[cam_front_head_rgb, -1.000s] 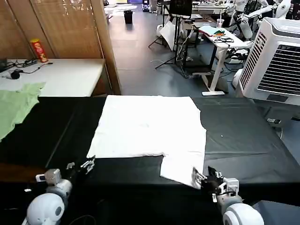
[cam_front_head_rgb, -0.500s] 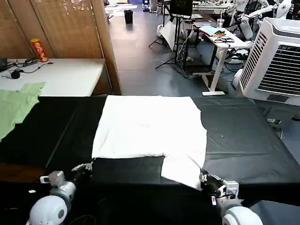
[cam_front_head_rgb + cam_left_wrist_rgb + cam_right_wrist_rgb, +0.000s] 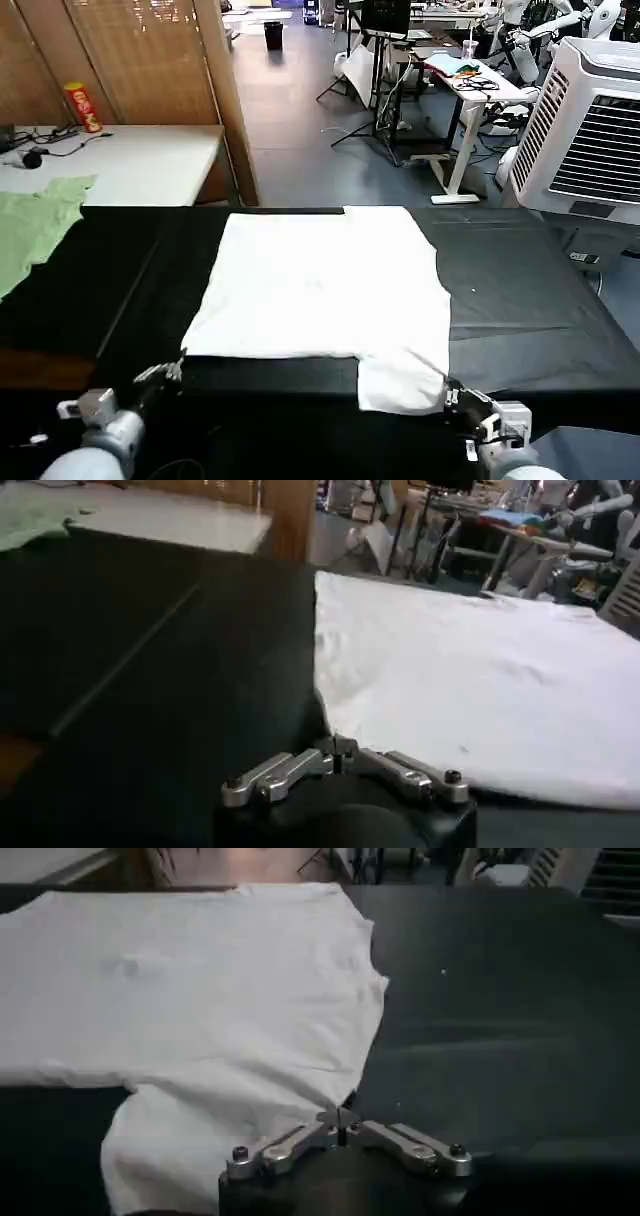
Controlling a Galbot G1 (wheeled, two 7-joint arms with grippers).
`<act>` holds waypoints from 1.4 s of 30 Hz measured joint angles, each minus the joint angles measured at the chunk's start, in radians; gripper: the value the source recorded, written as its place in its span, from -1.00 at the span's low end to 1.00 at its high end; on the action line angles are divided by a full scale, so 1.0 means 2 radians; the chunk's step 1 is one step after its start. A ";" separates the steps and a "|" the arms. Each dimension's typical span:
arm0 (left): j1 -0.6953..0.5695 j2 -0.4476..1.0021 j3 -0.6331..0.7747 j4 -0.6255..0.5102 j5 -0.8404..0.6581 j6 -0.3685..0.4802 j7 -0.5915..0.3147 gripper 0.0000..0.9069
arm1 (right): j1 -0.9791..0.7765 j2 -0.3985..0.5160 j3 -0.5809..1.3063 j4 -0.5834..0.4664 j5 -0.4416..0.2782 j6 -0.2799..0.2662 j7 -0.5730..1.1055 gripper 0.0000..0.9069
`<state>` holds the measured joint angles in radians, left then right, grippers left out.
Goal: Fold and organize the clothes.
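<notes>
Pinching the white T-shirt [image 3: 320, 285] at its near corners, both grippers [image 3: 165, 372] [image 3: 455, 398] keep jaws clamped.

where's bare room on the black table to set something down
Bare black table lies between the white T-shirt and the table's right edge, and between the shirt and the light green garment on the left. The near edge is crowded by the left gripper, the right gripper and the shirt's hem.

Beyond the black worktop [image 3: 540, 300] stand a white table [image 3: 130, 160], bamboo blinds [image 3: 120, 50], a grey floor [image 3: 300, 110], cluttered desks [image 3: 480, 85] and a white cooler [image 3: 590, 130].
</notes>
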<state>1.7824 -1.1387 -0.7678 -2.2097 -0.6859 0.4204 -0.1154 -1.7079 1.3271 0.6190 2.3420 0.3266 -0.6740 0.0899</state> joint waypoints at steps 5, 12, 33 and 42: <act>0.010 -0.012 -0.008 -0.012 -0.003 -0.013 -0.003 -1.00 | 0.026 -0.009 0.001 -0.026 0.010 0.051 -0.021 -1.00; -0.039 -0.024 0.006 0.005 0.014 -0.036 0.002 -1.00 | 0.114 -0.028 -0.013 -0.105 0.036 0.084 -0.026 -1.00; -0.232 -0.033 0.076 0.146 0.103 -0.062 0.000 -1.00 | 0.342 -0.043 -0.089 -0.338 0.027 0.125 -0.040 -1.00; -0.264 -0.030 0.087 0.194 0.106 -0.057 0.003 0.94 | 0.355 -0.043 -0.092 -0.352 0.034 0.112 -0.052 0.94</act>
<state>1.2537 -1.1983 -0.5934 -1.8216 -0.4749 0.3056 -0.1086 -0.9974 1.2420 0.4347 1.6383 0.3939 -0.4499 -0.0146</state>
